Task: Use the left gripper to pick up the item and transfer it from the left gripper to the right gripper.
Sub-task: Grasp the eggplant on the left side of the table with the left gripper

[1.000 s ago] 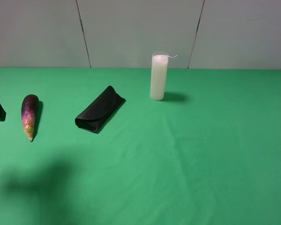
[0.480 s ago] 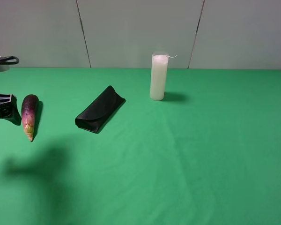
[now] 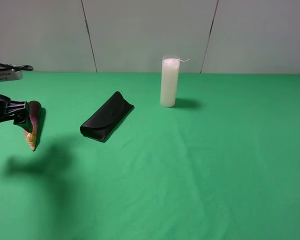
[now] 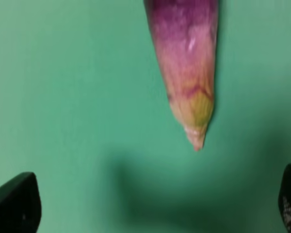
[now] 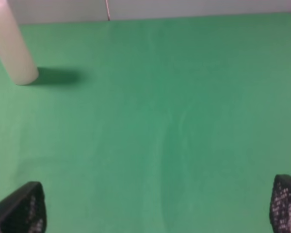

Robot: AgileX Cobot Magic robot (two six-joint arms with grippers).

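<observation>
The left gripper (image 4: 153, 206) stands wide open and empty. Only its two black fingertips (image 4: 17, 206) show in its own wrist view, far apart at the edges of the picture with bare green cloth (image 3: 215, 160) between them. The item (image 4: 186, 63) lies flat on that cloth with its pink-yellow pointed tip aimed into the gap between the fingers. The tip stops short of them and touches neither. Taking the black glasses case (image 3: 106, 117) as the marker, the high view puts the item well to the left of the case and apart from it, lying lengthwise with its dark purple end farther back and its tip nearer the camera. The left gripper comes in from the left edge on the side of the item away from the case, and its black end overlaps the item's upper middle. From that view alone I cannot tell whether it touches. The wrist view settles that the fingers are clear of the tip, and it also shows the tip's colour banding up close. A white candle (image 3: 169, 82) stands upright to the right of the case and farther back. The right gripper (image 5: 153, 206) is outside the high view. Its own wrist view shows its jaws spread wide with nothing between them, above open cloth, with the candle in sight but not the case.
</observation>
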